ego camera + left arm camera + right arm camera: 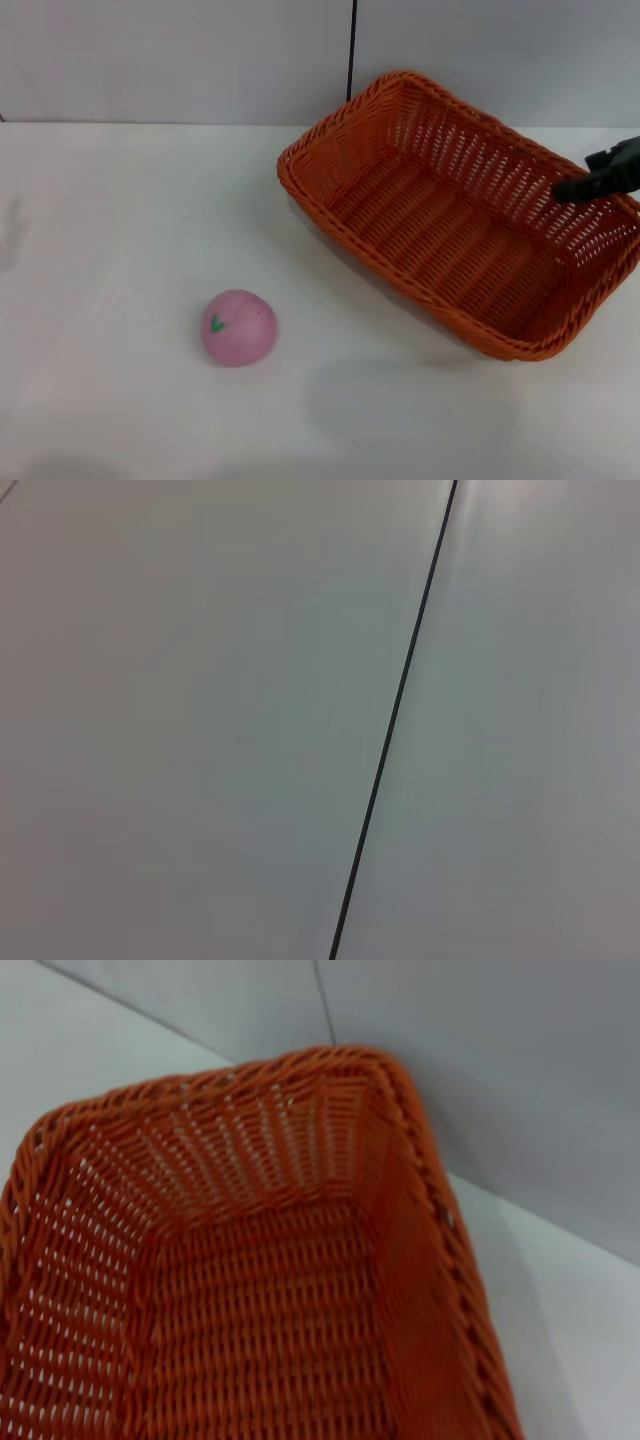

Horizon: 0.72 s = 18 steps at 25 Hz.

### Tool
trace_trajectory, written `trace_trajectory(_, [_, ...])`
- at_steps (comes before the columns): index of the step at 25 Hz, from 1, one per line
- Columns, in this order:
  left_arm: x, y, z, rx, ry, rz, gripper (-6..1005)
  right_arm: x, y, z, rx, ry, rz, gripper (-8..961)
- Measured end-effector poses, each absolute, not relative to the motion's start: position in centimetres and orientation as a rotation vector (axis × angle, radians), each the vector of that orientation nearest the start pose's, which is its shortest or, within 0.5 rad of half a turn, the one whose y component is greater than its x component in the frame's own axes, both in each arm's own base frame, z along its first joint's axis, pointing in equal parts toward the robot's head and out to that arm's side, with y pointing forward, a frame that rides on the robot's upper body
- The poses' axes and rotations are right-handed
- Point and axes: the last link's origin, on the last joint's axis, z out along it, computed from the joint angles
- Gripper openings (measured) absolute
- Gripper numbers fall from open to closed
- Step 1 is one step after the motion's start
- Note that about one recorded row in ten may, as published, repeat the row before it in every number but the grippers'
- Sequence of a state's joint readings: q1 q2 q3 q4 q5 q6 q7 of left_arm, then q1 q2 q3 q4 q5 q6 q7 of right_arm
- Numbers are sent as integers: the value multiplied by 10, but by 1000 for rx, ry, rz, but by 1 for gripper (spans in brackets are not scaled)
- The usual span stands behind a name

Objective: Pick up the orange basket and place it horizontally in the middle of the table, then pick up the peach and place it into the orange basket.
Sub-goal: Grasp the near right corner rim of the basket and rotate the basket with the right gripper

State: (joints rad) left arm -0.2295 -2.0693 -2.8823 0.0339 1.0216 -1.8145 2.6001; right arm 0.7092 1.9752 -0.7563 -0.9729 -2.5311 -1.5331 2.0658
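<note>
Basket skewed at the far right, peach alone nearer me.

I see the white tabletop [120, 220] carrying the orange basket [450, 215] toward its far right corner, set diagonally. The peach [238, 327] sits well apart from it, toward the near edge. My right tool [598, 175] is at the basket's right rim; I cannot tell its grip. The left tool is out of sight.
</note>
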Motion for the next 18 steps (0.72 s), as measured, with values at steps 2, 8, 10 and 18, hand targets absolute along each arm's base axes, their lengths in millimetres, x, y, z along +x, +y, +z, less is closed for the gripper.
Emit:
trace_trajectory(2, [-358, 218, 63, -1201, -462, -1142, 827, 250, 394, 69, -2586, 972, -131, 763])
trace_trajectory(8, [-358, 216, 63, -1199, -465, -1139, 827, 255, 393, 63, -2572, 959, -154, 663])
trace_trajectory(10, [-359, 216, 63, -1199, -465, -1138, 827, 257, 393, 62, -2563, 956, -153, 597])
trace_trajectory(18, [-360, 216, 63, -1199, -472, -1133, 827, 263, 391, 65, -2551, 948, -150, 297])
